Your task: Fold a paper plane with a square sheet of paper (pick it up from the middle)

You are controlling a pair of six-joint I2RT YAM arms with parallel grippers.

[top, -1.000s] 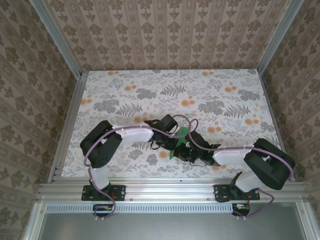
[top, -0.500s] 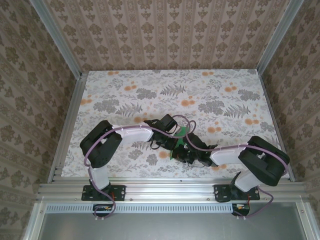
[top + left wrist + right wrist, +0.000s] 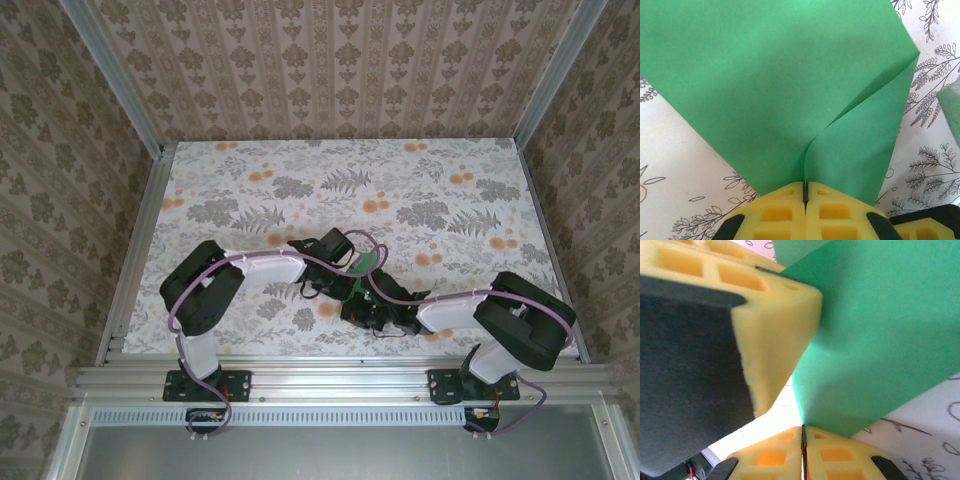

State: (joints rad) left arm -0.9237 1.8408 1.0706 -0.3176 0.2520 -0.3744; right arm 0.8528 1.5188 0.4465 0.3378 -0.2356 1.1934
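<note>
Paper sheet (image 3: 790,90), bright green, takes up most of the left wrist view. It is lifted and bent, with one layer curling over another along a soft crease that runs down to the pads. The left gripper (image 3: 805,197) has its yellow foam pads pressed together, with the paper's lower edge pinched in the seam. The floral tabletop (image 3: 680,165) shows on both sides of the paper. A pale green patch at the right edge is too blurred to identify.

Right wrist view: the right gripper (image 3: 802,440) also has its pads closed, clamping a corner of the same sheet at the bottom centre. The paper fans up and to the right from there. The left gripper's yellow pad and black body loom large at upper left, just beside the right gripper's pads and touching the paper. The left wrist view does not make clear how close the two grippers are.

Top view: both arms reach in toward each other and meet over the near-centre of the tabletop. Only small slivers of green show between the black gripper bodies, so neither grip can be read here. This view does place the paper near the front edge, roughly midway between the two bases.
</note>
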